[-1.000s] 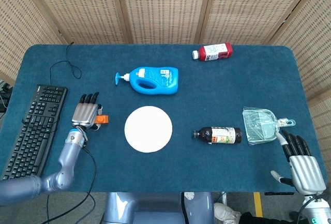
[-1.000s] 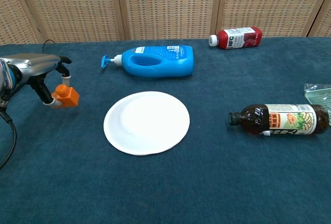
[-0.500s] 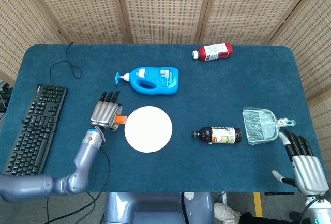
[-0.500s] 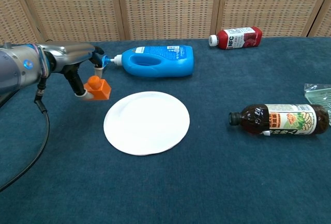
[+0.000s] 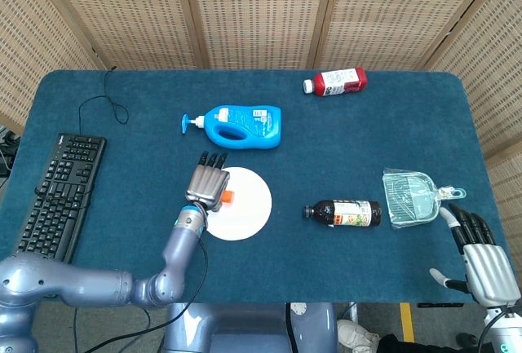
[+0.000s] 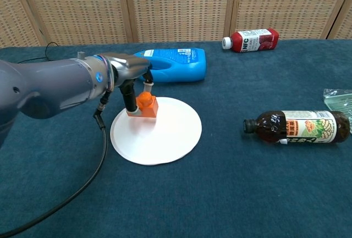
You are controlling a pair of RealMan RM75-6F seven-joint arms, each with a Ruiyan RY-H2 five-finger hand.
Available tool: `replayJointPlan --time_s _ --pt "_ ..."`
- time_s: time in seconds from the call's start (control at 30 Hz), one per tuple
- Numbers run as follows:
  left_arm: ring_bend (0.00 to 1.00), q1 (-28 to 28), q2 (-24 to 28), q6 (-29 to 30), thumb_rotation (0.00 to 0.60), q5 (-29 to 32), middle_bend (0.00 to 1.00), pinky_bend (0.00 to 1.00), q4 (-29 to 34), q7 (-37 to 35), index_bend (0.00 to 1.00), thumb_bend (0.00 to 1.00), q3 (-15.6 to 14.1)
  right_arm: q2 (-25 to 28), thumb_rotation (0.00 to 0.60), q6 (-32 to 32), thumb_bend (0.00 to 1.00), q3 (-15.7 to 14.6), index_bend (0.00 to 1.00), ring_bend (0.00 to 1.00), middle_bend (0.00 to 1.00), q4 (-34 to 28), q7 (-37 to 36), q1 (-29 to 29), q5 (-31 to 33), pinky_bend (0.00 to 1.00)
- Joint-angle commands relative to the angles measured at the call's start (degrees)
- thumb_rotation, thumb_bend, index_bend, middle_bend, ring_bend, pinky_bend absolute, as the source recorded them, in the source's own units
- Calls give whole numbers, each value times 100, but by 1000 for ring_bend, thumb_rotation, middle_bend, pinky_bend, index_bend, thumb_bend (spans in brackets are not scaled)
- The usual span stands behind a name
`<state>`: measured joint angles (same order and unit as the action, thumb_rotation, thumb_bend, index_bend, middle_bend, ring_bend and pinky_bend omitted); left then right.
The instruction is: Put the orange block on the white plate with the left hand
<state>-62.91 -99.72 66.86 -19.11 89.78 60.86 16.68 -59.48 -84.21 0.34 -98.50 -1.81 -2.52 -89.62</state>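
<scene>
My left hand (image 5: 207,183) (image 6: 133,78) holds the orange block (image 6: 144,105) (image 5: 226,196) between its fingers, just above the left part of the white plate (image 6: 165,136) (image 5: 245,210). Whether the block touches the plate I cannot tell. My right hand (image 5: 483,262) is at the table's near right corner, fingers spread, holding nothing; it does not show in the chest view.
A blue detergent bottle (image 5: 236,125) (image 6: 173,64) lies just behind the plate. A brown bottle (image 5: 342,213) (image 6: 297,126) lies right of it. A red bottle (image 5: 336,81) is at the back, a clear dustpan (image 5: 412,198) at the right, a black keyboard (image 5: 53,206) at the left.
My left hand has carried the orange block rightward from the table's left side to over the plate's left part. The right hand has stayed put.
</scene>
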Motion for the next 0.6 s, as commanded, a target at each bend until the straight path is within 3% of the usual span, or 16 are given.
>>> replayJointPlan --time_s 0.03,0.3,0.37,0.47,0.6 --pt "0 -182 -249 5 600 139 0 0 -219 133 556 388 48 22 600 3 0 -3 0 0 0 11 -61 -6 -15 0" --pt "0 -368 -563 -3 600 277 0 0 -552 247 511 380 66 69 600 21 0 18 0 0 0 49 -228 -22 17 0" --pt "0 -383 -578 2 600 285 0 0 -576 259 443 373 66 80 600 16 0 26 0 0 0 53 -255 -22 27 0" --pt "0 -388 -575 9 600 266 0 0 -582 274 264 360 37 95 600 13 0 30 0 0 0 48 -294 -17 43 0" --pt "0 -365 -512 28 600 212 0 0 -534 245 185 347 20 99 600 -1 0 22 0 0 0 40 -278 -10 27 0"
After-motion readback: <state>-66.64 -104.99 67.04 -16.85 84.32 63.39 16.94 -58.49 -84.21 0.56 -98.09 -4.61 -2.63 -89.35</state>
